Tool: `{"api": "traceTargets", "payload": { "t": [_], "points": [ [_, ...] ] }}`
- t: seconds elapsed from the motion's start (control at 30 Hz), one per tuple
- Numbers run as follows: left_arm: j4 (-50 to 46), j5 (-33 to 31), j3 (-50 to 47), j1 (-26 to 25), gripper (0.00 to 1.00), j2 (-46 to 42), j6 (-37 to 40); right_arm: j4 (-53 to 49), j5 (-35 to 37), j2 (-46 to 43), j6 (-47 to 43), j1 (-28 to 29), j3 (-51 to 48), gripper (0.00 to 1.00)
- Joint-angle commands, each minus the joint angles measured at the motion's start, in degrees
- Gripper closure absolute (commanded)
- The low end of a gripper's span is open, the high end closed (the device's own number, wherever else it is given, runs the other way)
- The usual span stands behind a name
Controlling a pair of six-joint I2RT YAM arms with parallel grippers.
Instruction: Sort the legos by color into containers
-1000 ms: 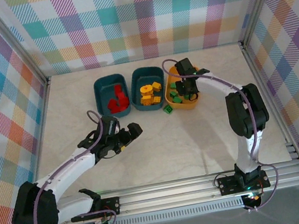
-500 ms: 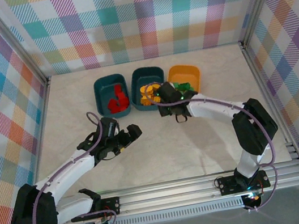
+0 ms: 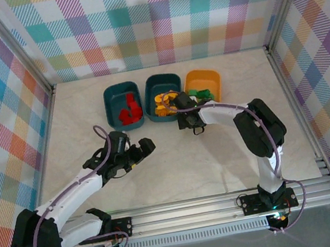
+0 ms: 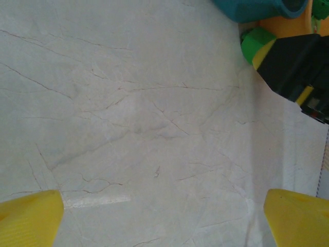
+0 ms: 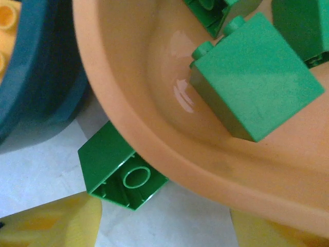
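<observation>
Green brick (image 5: 121, 172) was partly hidden by the orange tub (image 5: 154, 118) rim, with the tub, the corner bricks (image 5: 300, 31) and the yellow fingertips (image 5: 51, 226) all cropped by frame edges.

Pale marbled table (image 3: 191, 163) inside bright plaid walls (image 3: 153, 17).

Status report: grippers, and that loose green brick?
Left gripper open over table. Right gripper open above loose green brick. Brick on table, tucked under orange tub rim.

pale marble tbl (image 3: 208, 154): 2 teal tubs (image 3: 149, 97), orange tub (image 3: 203, 81), green brick (image 5: 121, 172) at its rim.
</observation>
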Motion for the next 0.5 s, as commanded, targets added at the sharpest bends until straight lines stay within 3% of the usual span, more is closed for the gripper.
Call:
{"api": "traceTargets", "payload": {
  "t": [0.0,0.33,0.47],
  "points": [
    [-1.7,-1.3,-0.9,0.5,0.0,-1.6,-0.2,1.2,-0.7,1.8,-5.5,-0.6,4.1,0.33],
    [-3.6,-1.3,0.2,0.5,0.0,-0.7,-0.1,3.0,-7.2,5.8,-11.8,-1.6,5.9,0.42],
    [-3.6,-1.5,0.3,0.6,0.0,-0.3,0.0,3.9,-7.5,6.5,-12.1,-1.5,5.7,0.58]
  ]
}}
